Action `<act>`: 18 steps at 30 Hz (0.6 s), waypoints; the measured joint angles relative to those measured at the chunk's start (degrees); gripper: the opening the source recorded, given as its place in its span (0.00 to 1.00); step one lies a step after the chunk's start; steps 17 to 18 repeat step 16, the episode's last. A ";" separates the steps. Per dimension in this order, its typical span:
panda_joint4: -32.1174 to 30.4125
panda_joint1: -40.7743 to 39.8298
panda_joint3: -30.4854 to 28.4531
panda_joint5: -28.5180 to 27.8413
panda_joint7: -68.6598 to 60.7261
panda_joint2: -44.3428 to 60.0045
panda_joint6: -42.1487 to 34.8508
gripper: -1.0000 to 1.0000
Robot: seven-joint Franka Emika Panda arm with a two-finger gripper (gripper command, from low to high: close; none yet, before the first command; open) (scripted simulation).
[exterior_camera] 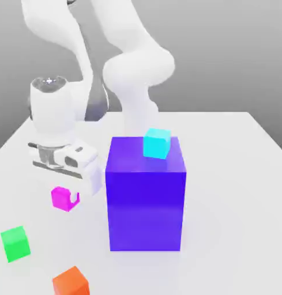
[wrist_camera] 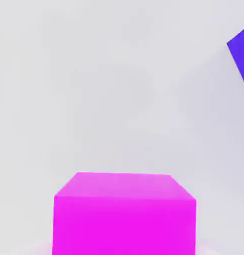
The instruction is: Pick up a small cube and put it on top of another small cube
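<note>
One white robot arm reaches down at the exterior view's left, its gripper (exterior_camera: 67, 190) low over the small glossy magenta cube (exterior_camera: 62, 198) on the pale tabletop (exterior_camera: 235, 173); whether the gripper is spread or closed, I cannot tell. Just beside it at the exterior view's right stands the big purple block (exterior_camera: 146, 201), carrying a small cyan cube (exterior_camera: 157, 143) on top. Nearer the camera sit a small green cube (exterior_camera: 15, 243) and a small orange cube (exterior_camera: 70, 282), well apart from each other.
</note>
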 joint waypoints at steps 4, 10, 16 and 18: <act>7.79 4.63 -1.30 4.31 -1.62 -1.94 -4.34 0.00; 17.41 14.27 -9.31 5.97 -1.54 -6.85 -8.68 0.00; 18.89 19.76 -16.65 0.16 1.74 -10.18 -6.55 1.00; 18.89 19.76 -16.65 0.16 1.74 -10.18 -6.55 1.00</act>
